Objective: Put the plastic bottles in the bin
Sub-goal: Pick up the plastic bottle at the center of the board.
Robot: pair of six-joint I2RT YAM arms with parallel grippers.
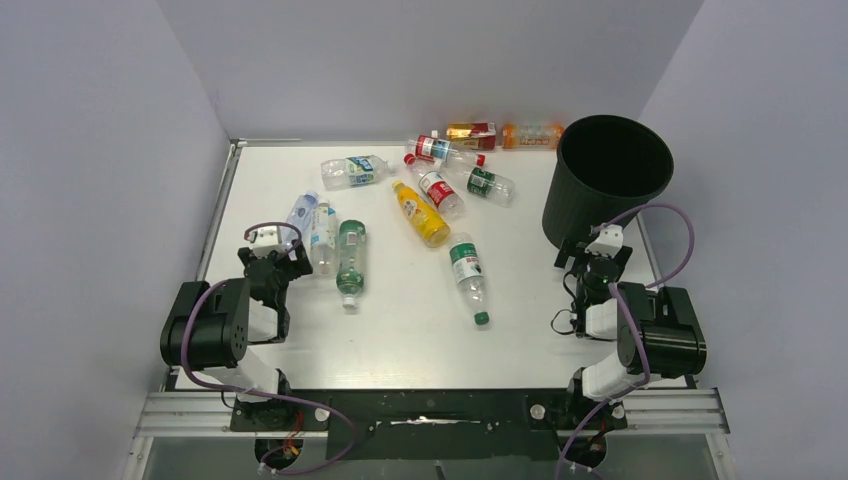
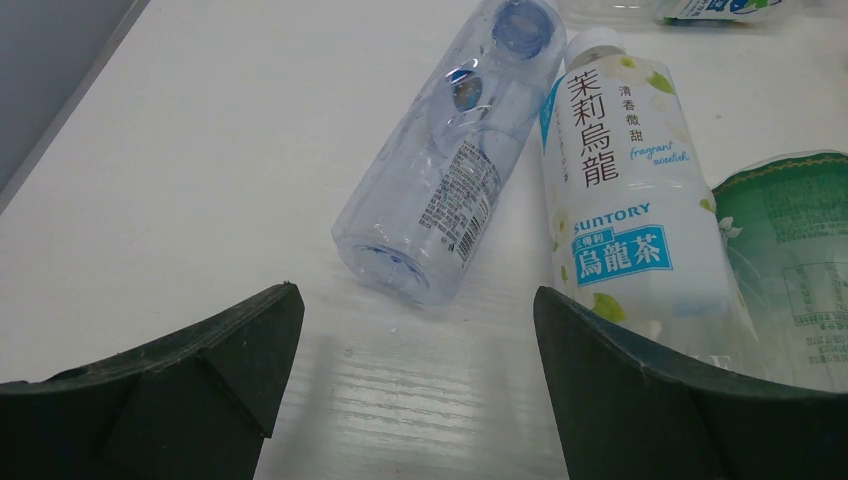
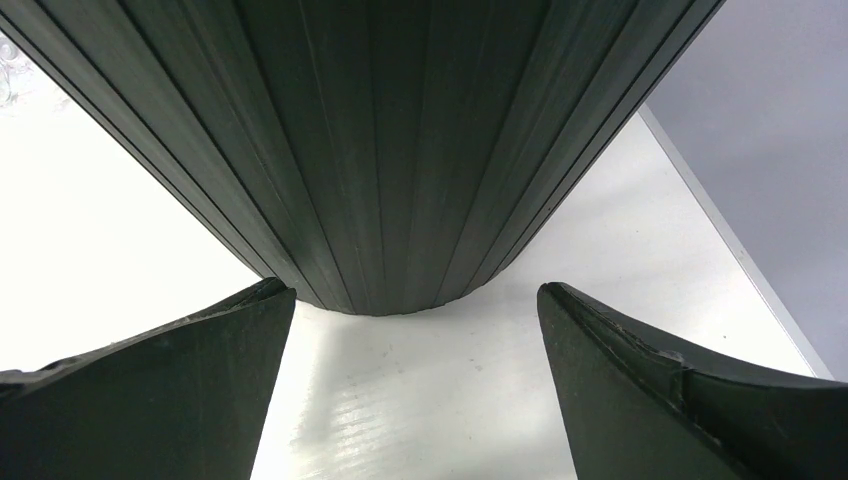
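Both gape empty: left end effector [image 2: 415, 300], right end effector [image 3: 415, 295]; clear bottle [image 2: 450, 170] lies cap toward far wall [image 1: 430, 60].

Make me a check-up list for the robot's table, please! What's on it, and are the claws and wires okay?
Surface: white table, no spills seen.
Job's things: about eleven plastic bottles lying on the table, none held. The black bin stands upright at the far right.
Clutter: nothing seen.
Grippers: the left gripper is open and empty, facing a clear bottle and a white-labelled tea bottle. The right gripper is open and empty, facing the bin's wall.
Cables: purple cables loop along both arms, away from the bottles.
Surroundings: grey walls on three sides.
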